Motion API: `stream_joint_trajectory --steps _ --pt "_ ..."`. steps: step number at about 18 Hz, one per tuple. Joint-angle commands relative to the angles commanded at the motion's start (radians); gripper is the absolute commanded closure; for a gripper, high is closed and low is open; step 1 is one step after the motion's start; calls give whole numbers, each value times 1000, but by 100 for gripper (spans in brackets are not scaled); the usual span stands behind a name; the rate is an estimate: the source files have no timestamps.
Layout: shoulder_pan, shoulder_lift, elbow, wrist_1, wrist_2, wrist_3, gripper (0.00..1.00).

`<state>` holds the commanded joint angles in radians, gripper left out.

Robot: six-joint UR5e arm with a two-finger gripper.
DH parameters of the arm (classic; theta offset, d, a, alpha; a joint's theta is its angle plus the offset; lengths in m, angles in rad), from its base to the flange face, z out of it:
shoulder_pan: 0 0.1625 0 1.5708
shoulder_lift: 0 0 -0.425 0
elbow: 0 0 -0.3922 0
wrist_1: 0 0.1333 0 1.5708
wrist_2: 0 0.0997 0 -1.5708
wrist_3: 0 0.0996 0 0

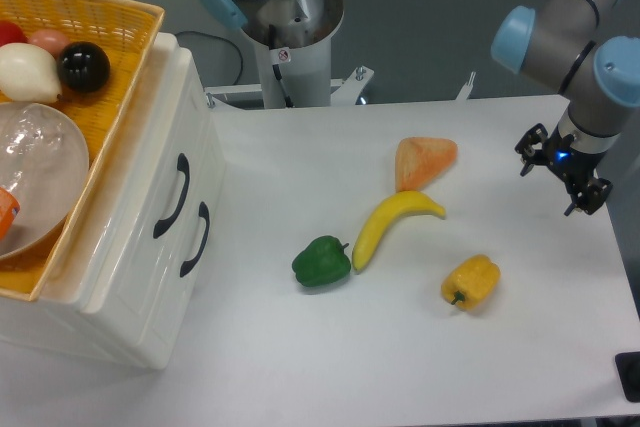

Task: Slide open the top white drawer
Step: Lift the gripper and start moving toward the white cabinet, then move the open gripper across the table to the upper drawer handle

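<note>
The white cabinet (130, 277) stands at the left of the table. Its top white drawer (140, 172) sits pushed in, flush with the front, with a curved black handle (171, 196). The lower white drawer (165, 282) with its own black handle (196, 239) is also shut. My gripper (558, 175) hangs at the far right of the table, far from the cabinet, pointing down. Its black fingers (588, 197) stand apart and hold nothing.
A yellow wicker basket (120, 22) with round fruit and a clear bowl (40, 172) sits on the cabinet. On the table lie a green pepper (321, 261), a banana (390, 222), an orange wedge (423, 160) and a yellow pepper (471, 282). The arm's base (290, 27) stands behind.
</note>
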<state>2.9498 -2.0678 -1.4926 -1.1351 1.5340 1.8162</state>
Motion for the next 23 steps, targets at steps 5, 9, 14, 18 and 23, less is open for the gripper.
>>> stream_joint_trajectory --steps 5,9,14,18,23 --pt "2 6 -8 0 0 -3 0" --pt "-14 18 -12 0 -3 -116 0" --pt "-78 35 -12 0 -3 -276 0" --pt "-113 55 -21 -6 -6 -382 0" --pt "-179 144 -90 -15 -112 -667 0"
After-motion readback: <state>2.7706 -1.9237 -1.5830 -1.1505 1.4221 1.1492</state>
